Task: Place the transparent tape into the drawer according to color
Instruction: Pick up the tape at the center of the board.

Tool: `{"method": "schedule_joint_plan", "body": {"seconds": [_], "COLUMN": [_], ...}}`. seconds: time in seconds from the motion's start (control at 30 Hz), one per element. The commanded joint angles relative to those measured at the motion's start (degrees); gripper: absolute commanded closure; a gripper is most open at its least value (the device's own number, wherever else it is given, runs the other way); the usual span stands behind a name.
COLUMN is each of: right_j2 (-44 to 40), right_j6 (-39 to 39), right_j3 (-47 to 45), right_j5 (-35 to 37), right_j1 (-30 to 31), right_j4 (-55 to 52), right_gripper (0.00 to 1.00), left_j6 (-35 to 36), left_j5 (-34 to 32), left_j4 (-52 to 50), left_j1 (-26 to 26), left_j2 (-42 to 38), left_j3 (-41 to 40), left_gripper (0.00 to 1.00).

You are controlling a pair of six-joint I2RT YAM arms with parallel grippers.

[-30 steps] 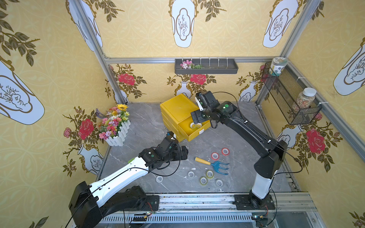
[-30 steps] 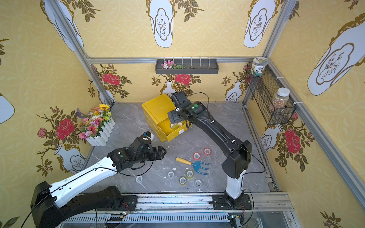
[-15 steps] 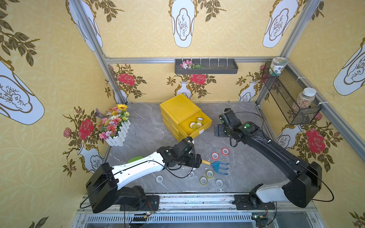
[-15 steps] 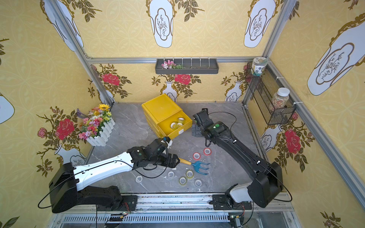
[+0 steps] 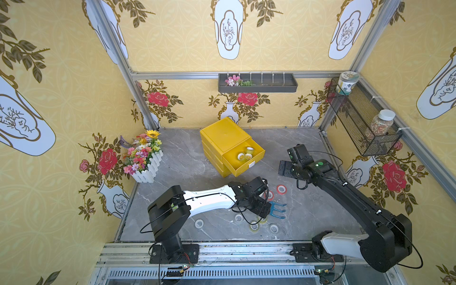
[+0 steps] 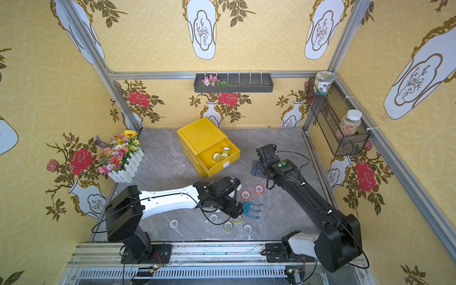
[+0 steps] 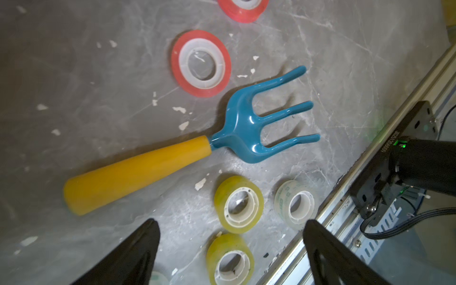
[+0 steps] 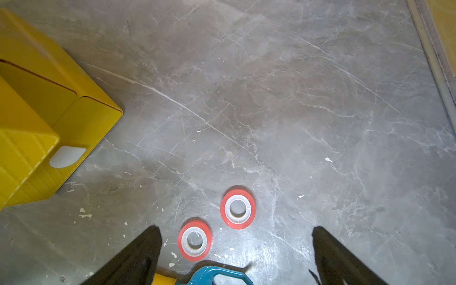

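**Right arm off the drawer, left arm over the loose rolls**

Three yellowish tape rolls [image 5: 247, 156] lie in the open top drawer [image 5: 243, 166] of the yellow cabinet [image 5: 223, 134], at the far centre. A second ago my right fingers [image 5: 283, 167] hung over that drawer. Now they have swung to its right, above bare tabletop [image 5: 185, 158], spread wide and empty. My left fingers [image 6: 235, 209] have come across from the near left and hang over the loose rolls at the near centre, also wide with nothing between them.

Still out on the tabletop are two red rolls [image 5: 281, 189] on the far side of the blue rake [image 5: 277, 209]. On its near side are two yellow-green rolls [image 5: 254, 225] and three clear rolls [image 5: 199, 223].

In both top views my left arm covers the rake's handle, so only the tines show. The left wrist view shows the whole rake [image 7: 246, 123], yellow handle included, with two yellow-green rolls just beside each other and a clear one next to them by the rail. The right wrist view shows the two red rolls close together but apart. It also shows a corner of the cabinet and the drawer's white pull [image 8: 66, 156], though not the drawer's inside.

The tabletop is grey marbled stone flecked with white chips. Yellow wallpaper with roses and vases closes it in. A white flower box [image 5: 145, 160] stands at the left, a dark shelf [image 5: 271, 86] hangs on the far wall, and a wire basket [image 5: 355, 128] on the right wall carries two jars.
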Motion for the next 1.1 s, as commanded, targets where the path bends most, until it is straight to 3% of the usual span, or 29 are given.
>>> {"method": "schedule_joint_plan", "body": {"seconds": [0.0,0.87,1.07], "right_j2": [-0.24,-1.95,-1.91], "right_j6": [0.8,0.02,-0.01], "right_j3": [0.28,0.26,0.35], "right_j5": [-0.12,0.81,0.81], "right_j1": [-0.02,-0.71,-0.94], "right_j4": [1.51,1.5,1.58], "right_gripper": [0.02,0.03,0.03], "left_j6": [3.72,6.73,6.47], "left_j5": [-0.43,-10.85,-11.91], "left_j4": [-3.76,-6.96,-7.68], "left_j1": [-1.49,-6.0,-6.19], "left_j2": [2.67,12.77,12.36], "left_j3": [1.23,6.75,6.19], "left_gripper": [0.08,0.3,0.44]}}
